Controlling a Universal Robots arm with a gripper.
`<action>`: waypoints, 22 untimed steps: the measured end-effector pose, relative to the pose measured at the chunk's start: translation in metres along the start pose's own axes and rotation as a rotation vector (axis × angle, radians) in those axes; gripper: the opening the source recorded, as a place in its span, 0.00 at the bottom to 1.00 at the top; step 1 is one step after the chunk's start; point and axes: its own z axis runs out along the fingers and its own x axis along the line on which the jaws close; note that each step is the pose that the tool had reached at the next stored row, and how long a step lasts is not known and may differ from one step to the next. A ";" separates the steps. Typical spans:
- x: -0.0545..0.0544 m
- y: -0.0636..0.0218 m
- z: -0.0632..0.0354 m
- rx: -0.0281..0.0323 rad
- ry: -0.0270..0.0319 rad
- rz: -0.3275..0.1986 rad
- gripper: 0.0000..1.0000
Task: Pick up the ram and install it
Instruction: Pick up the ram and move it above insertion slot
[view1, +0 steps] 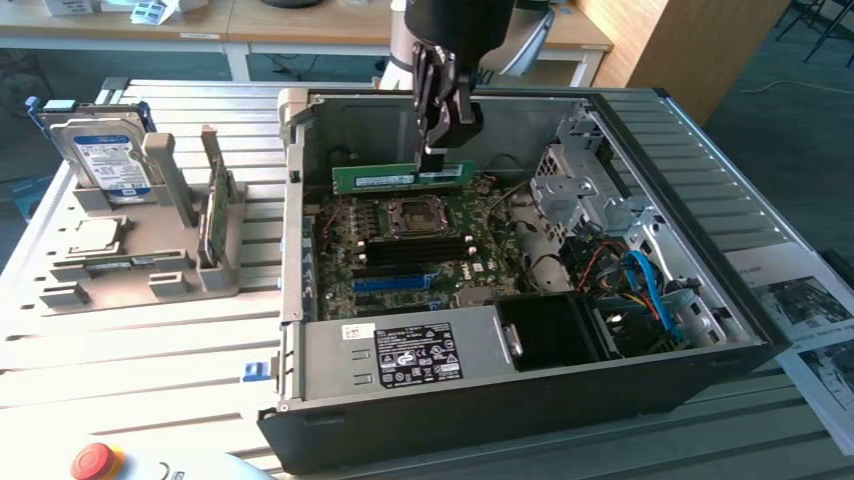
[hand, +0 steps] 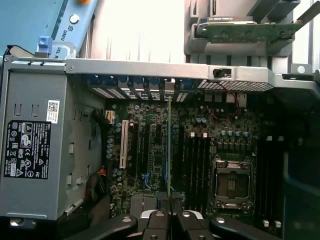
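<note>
The ram (view1: 400, 178) is a long thin green stick hanging level above the motherboard (view1: 350, 268) inside the open computer case (view1: 747, 335). My gripper (view1: 437, 160) comes down from above and is shut on the stick's upper edge a little right of its middle in the exterior view. The stick hovers over the far side of the CPU socket (view1: 411, 215), clear of the board. In the wrist view the ram (hand: 169, 145) appears edge-on as a thin line running out from my gripper (hand: 170, 209). The black memory slots (hand: 197, 170) lie beside that line, next to the socket (hand: 231, 182).
On the exterior view's left a grey holder (view1: 200, 272) carries a hard drive with a blue label (view1: 114, 160) and an upright green card (view1: 214, 215). The power supply (view1: 400, 355) fills the case's near side, with drive bays and cables (view1: 627, 270) at its right. A red button (view1: 96, 460) sits at the table's front.
</note>
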 end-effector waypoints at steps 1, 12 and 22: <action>0.000 -0.0017 -0.0001 0.0000 0.0000 0.000 0.12; 0.002 -0.0192 -0.0008 0.0000 0.0000 0.000 0.12; 0.003 -0.0283 -0.0012 0.0000 0.0000 0.000 0.12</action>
